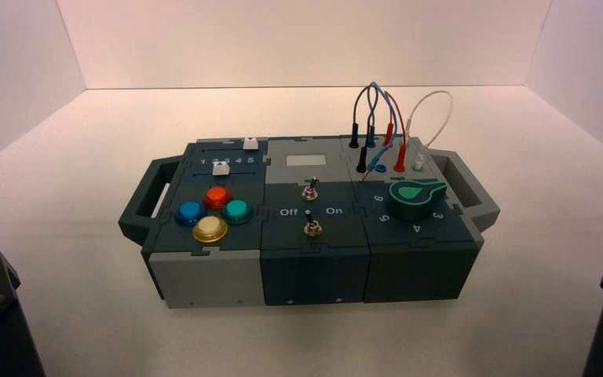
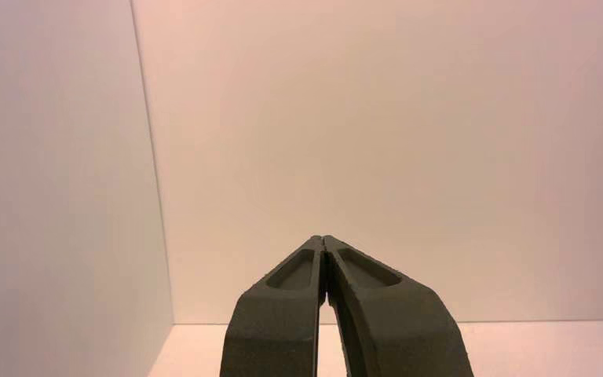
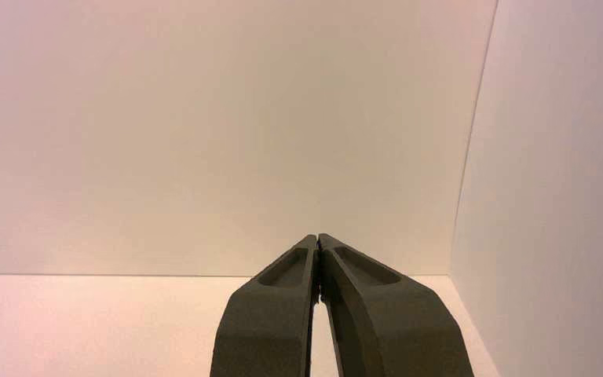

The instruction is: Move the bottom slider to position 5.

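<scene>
The box (image 1: 204,271) stands in the middle of the high view. At its back left are two small white slider knobs. The bottom slider (image 1: 221,168) is the nearer one, just below a printed row of numerals whose last one is position 5 (image 1: 250,159). Its twin (image 1: 250,143) sits in the farther track. My left gripper (image 2: 324,239) is shut and empty, parked at the near left, facing a bare wall. My right gripper (image 3: 317,236) is shut and empty, parked at the near right. Neither wrist view shows the box.
Four round buttons, red (image 1: 217,195), blue (image 1: 189,212), teal (image 1: 236,210) and yellow (image 1: 210,228), sit in front of the sliders. Two metal toggles (image 1: 310,188) stand mid-box. A green dial (image 1: 417,196) and looped wires (image 1: 377,118) are on the right. Walls enclose the table.
</scene>
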Controlling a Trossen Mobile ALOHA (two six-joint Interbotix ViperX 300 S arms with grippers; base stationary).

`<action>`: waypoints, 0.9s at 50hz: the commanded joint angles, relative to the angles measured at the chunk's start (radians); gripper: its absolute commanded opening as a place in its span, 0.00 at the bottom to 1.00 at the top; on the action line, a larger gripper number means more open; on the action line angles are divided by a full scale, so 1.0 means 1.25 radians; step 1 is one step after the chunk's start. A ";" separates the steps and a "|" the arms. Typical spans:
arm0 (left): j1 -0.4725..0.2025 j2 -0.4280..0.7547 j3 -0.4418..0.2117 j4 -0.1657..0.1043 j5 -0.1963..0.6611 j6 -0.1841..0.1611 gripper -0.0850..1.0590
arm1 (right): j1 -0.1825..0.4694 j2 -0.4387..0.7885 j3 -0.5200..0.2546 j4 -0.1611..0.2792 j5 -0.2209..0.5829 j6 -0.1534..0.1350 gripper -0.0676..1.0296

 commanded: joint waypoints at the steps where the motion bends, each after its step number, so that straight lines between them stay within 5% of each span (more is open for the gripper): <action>1: 0.002 0.002 -0.020 -0.001 0.000 0.002 0.05 | 0.001 0.002 -0.027 0.001 -0.002 0.001 0.04; 19: 0.002 0.000 -0.021 -0.001 0.016 0.005 0.05 | 0.020 0.002 -0.031 0.002 0.015 0.001 0.04; 28: -0.006 0.004 -0.044 0.000 0.096 0.005 0.05 | 0.042 0.004 -0.047 0.002 0.056 0.002 0.04; 45: -0.115 0.045 -0.104 -0.004 0.281 0.005 0.05 | 0.079 0.006 -0.086 0.006 0.155 0.013 0.04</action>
